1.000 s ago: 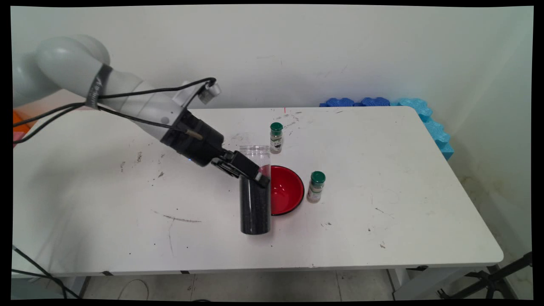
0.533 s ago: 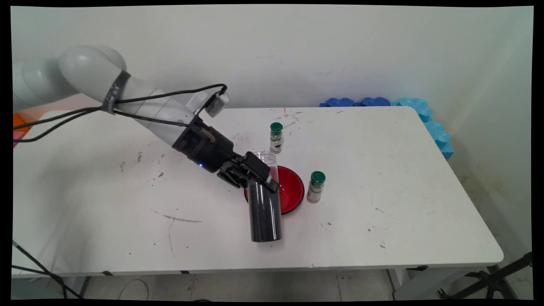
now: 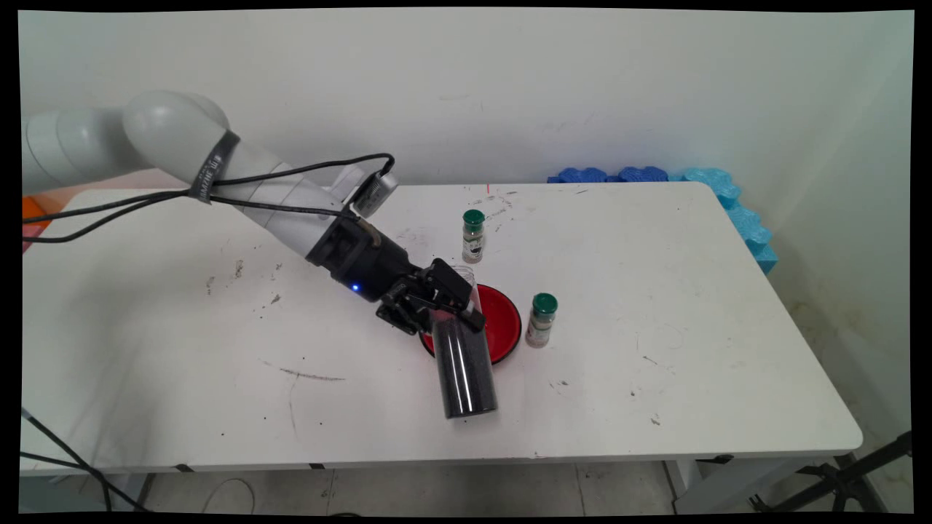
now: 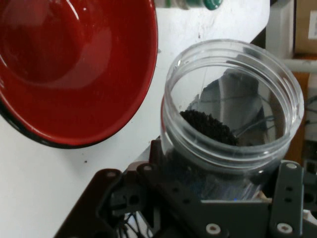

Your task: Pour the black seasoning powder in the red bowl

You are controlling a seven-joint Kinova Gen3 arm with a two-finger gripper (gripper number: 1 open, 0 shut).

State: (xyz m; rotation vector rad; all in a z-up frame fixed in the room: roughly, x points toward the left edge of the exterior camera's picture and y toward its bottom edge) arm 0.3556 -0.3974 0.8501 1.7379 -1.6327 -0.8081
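From above, you see the gripper [image 3: 437,306] holding a tilted clear jar [image 3: 462,364] of black grains over the desk [image 3: 655,349], beside the red bowl [image 3: 502,324]. From the hand, the fingers [image 4: 292,198] squeeze the jar's [image 4: 233,114] open neck; the bowl [image 4: 74,69] sits beside.

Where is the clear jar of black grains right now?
In the main view the clear jar is near the table's middle, tilted, clamped near its open top by the gripper, partly in front of the red bowl.
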